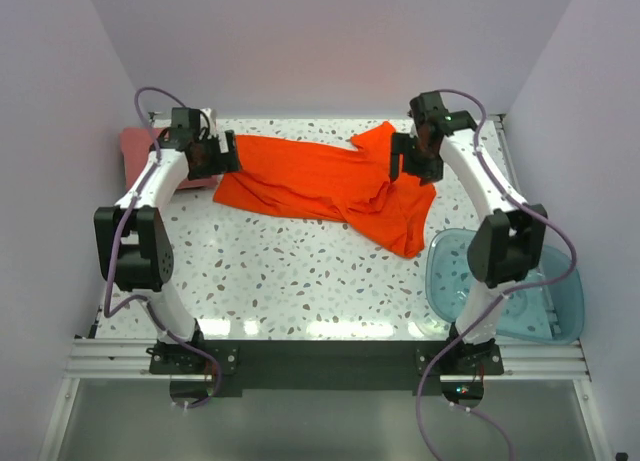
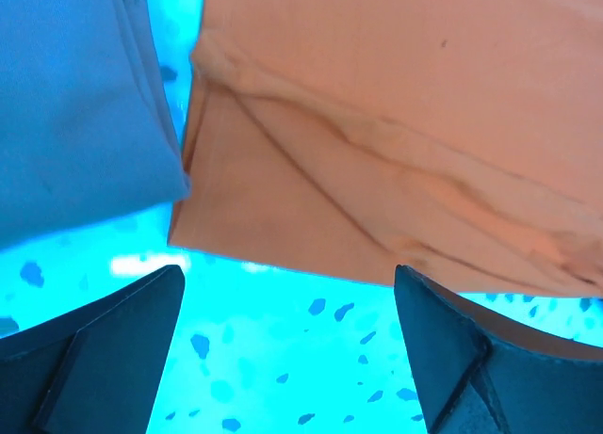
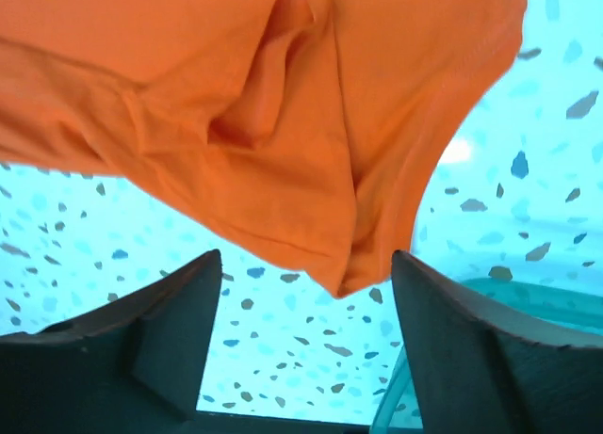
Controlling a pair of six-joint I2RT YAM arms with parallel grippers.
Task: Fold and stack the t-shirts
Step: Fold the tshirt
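Nearest me, the translucent blue plastic tub (image 1: pixel 545 316) sits at the front right of the speckled white table (image 1: pixel 280 271). Beyond it the bright orange-red cloth t-shirt (image 1: pixel 320 181) lies crosswise, with its right end rumpled and trailing toward the tub. The left gripper (image 1: pixel 215 153) and right gripper (image 1: pixel 415 161) hang over the shirt's ends, jaws apart and empty, so I judge I should pinch the bunched right end, draw it flat with both arms level, then fold toward the folded dusty pink-red t-shirt (image 1: pixel 135 143) in the far left corner.

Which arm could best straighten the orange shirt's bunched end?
Likely right: the right claw, open, hangs at the shirt's bunched end near the tub; the left claw is at the other end.
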